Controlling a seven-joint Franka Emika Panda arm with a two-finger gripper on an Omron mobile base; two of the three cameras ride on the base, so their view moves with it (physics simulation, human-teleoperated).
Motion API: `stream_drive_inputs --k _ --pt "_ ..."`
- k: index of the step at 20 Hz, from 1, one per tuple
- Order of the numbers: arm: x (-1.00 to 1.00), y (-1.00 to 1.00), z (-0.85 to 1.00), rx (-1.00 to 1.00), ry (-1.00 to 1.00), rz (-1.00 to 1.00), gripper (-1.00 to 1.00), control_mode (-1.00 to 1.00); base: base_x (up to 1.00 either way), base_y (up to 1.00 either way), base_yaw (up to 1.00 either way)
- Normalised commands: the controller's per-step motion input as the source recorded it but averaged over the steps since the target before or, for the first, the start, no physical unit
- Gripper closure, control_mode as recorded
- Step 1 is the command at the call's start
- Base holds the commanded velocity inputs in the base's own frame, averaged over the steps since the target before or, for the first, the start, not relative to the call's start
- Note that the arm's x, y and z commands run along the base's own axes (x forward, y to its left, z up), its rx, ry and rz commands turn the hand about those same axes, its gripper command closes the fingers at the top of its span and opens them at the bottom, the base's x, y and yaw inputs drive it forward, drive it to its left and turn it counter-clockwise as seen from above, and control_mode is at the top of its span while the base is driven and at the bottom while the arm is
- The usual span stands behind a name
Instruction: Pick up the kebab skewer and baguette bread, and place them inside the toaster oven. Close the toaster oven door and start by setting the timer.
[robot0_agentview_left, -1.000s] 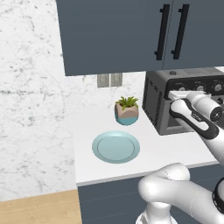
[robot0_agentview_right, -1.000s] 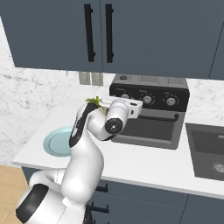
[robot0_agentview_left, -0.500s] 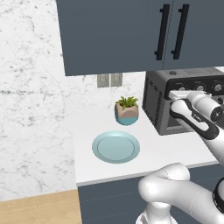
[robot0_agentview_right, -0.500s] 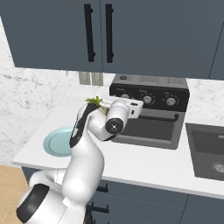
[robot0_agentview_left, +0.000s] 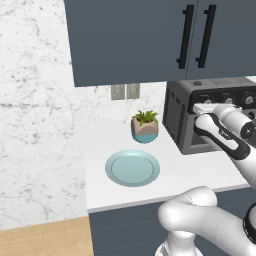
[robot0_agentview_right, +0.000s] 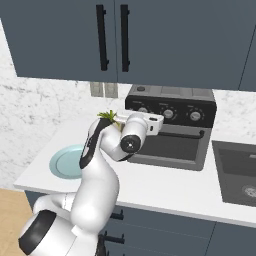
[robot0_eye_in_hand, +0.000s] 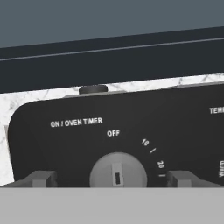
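The toaster oven (robot0_agentview_right: 172, 150) stands on the counter with its door (robot0_agentview_right: 167, 146) shut, the bar handle (robot0_agentview_right: 185, 131) across the top of the door. My gripper (robot0_agentview_right: 151, 121) is held up against the left end of the black knob panel (robot0_eye_in_hand: 65, 144). In the hand view the grey timer knob (robot0_eye_in_hand: 118, 171) sits between my two fingertips (robot0_eye_in_hand: 41, 178), its mark pointing up at OFF. The jaws stand wide, one on each side of the knob and apart from it. From the left base view my gripper (robot0_agentview_left: 202, 108) meets the oven (robot0_agentview_left: 180, 117) front. The kebab skewer and baguette bread are out of view.
A light blue plate (robot0_agentview_left: 132, 168) lies on the white counter left of the oven. A small potted plant (robot0_agentview_left: 145, 126) stands behind it by the wall. Dark cabinets (robot0_agentview_right: 115, 40) hang above. A sink (robot0_agentview_right: 237, 170) is set into the counter right of the oven.
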Motion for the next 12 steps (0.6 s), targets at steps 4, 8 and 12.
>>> stream_drive_inputs --k 4,8,12 --pt "0.00 0.00 0.00 0.00 0.00 0.00 1.00 -1.00 0.00 0.00 0.00" --pt "0.00 0.00 0.00 0.00 0.00 0.00 1.00 -1.00 0.00 0.00 0.00" --pt "0.00 0.00 0.00 0.00 0.00 0.00 1.00 -1.00 0.00 0.00 0.00"
